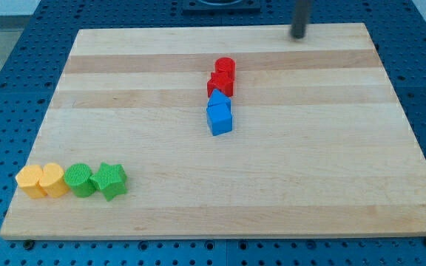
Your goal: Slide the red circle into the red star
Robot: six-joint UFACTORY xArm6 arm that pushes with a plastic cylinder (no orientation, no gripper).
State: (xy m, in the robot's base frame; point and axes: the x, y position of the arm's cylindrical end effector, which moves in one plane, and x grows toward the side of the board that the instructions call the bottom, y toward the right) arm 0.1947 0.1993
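The red circle [225, 66] sits near the middle of the wooden surface [124, 111], touching the red star [220, 83] just below it — so the job looks nearly done. Below the star stand two blue blocks [219, 114], in one line. The rod serving as end effector has nothing to open and holds nothing; my tip [299, 35] hovers well apart, toward the view's top right. A gentle nudge from above would do — pushing hard risks scattering the column.
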